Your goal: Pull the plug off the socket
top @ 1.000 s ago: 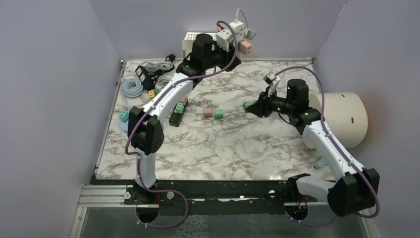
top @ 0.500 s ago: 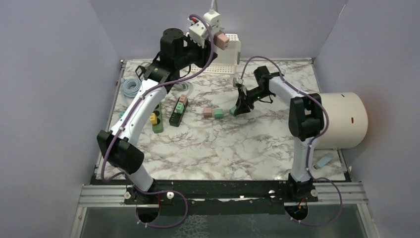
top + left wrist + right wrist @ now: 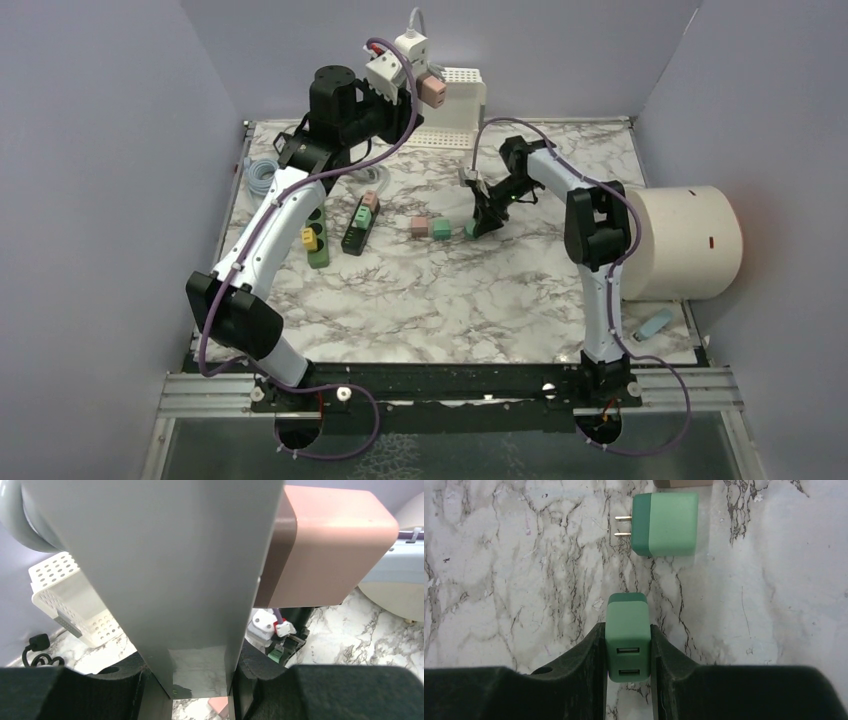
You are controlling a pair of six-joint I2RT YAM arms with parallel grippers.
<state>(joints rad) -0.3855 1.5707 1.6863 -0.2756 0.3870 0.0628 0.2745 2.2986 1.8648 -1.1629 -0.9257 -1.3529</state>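
Observation:
My left gripper (image 3: 411, 101) is raised at the back of the table, shut on a white-grey socket (image 3: 411, 48) whose cord runs upward. A pink plug (image 3: 433, 88) sticks out of its side. In the left wrist view the socket body (image 3: 165, 570) fills the space between the jaws of the left gripper (image 3: 192, 682), with the pink plug (image 3: 325, 550) at the right. My right gripper (image 3: 478, 221) is low over the table's middle, shut on a green plug (image 3: 628, 640) with two USB ports; the right gripper (image 3: 628, 647) holds it by its sides.
A second green plug (image 3: 666, 524) lies just ahead with prongs pointing to the table's front, next to a loose pink plug (image 3: 420, 227). A black strip (image 3: 358, 222) and a green strip (image 3: 318, 240) lie at the left. Also here: white basket (image 3: 456, 104), coiled cable (image 3: 262, 172), cream cylinder (image 3: 690, 240).
The left arm has carried the socket with the pink plug to the left along the back wall. The right arm has swung left and brought the green plug down near the loose plugs.

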